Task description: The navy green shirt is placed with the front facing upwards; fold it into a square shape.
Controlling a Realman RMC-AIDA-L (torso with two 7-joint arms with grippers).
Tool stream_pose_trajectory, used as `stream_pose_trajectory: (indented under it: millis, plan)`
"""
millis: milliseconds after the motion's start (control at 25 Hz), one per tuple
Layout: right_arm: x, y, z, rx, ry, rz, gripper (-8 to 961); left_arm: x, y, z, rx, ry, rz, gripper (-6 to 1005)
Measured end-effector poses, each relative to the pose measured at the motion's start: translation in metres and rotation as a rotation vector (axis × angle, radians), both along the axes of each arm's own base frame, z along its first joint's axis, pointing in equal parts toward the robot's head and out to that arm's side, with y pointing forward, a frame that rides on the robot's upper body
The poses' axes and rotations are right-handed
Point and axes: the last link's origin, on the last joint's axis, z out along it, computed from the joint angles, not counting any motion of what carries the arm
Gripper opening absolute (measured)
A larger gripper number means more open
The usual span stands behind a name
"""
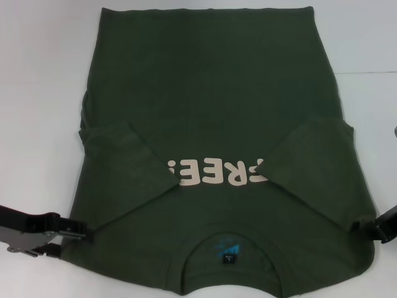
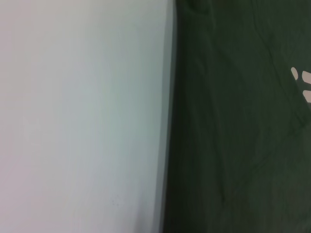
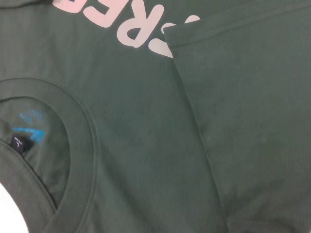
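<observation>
Soft olive cotton, the navy green shirt (image 1: pixel 217 112) lies front up mid-table with both sleeves folded in, likely limp and light. At 8 o'clock the left gripper (image 1: pixel 84 234) touches its shoulder edge, fingers unreadable; at 4 o'clock the right gripper (image 1: pixel 366 228) likewise. Shoulder corners seem the best hold, with bare white table (image 1: pixel 37 74) on both sides.

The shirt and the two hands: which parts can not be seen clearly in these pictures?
- Lettering on the navy green shirt: both folded-in sleeves cover its ends in the head view.
- Collar: a small bit of its near rim is cut off by that view's bottom edge.
- Left hand: its fingertips are unclear against the shirt's edge.
- Right hand: mostly cut off by the picture's edge.
- Both wrist views show no fingers.
</observation>
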Motion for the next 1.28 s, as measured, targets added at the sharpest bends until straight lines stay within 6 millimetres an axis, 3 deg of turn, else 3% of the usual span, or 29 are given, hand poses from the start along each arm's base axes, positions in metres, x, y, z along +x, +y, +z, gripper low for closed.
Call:
stream_pose_trajectory:
  millis: [1280]
  plan:
    - [-0.0028, 0.0038, -0.0024, -0.013, 0.002, 0.007, 37, 0.0019, 0.0051, -0.003, -0.016, 0.036, -0.025, 868]
